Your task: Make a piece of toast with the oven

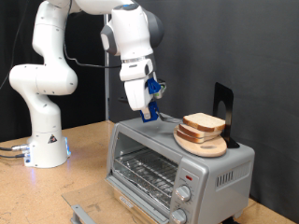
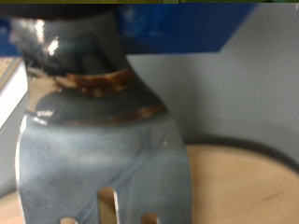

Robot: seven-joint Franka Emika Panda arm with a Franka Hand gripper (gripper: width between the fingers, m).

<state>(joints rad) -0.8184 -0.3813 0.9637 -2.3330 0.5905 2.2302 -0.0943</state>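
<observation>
My gripper hangs over the oven top, clamped on a spatula. The toast sits on a round board just beside.

The flat top of the small silver-grey toaster oven is taken up on the exterior view's right by a round light-wood board carrying a stack of pale slices of bread with a tan crust; a black upright stand rises just behind them. The top's left part is under the blue-fingered end effector. The glass-fronted door is swung down, so the wire rack is reachable from the front. The wooden bench is left free toward the exterior view's left, short of the white arm base.
</observation>
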